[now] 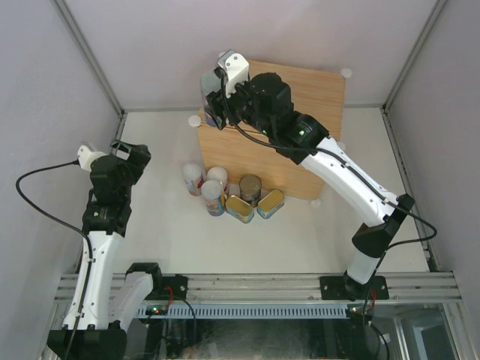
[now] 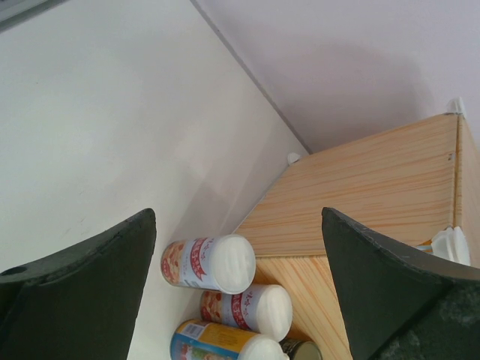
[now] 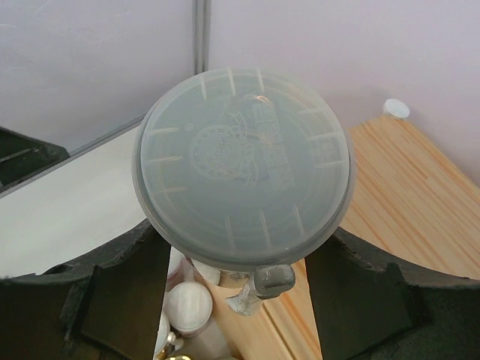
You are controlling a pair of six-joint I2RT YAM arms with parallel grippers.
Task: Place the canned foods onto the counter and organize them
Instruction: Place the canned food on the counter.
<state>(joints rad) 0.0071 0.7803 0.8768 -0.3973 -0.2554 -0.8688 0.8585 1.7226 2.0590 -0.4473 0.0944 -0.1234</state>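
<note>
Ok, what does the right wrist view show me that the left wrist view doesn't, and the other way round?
Only the right wrist view: the right gripper closed on a can with a translucent grey lid. The can is seen from above, so its label is hidden.

Only the left wrist view: both fingers of the left gripper, open and empty, and the colourful labels on three white-lidded cans.

Both: the wood-grain counter and white-lidded cans on the table beside it.
</note>
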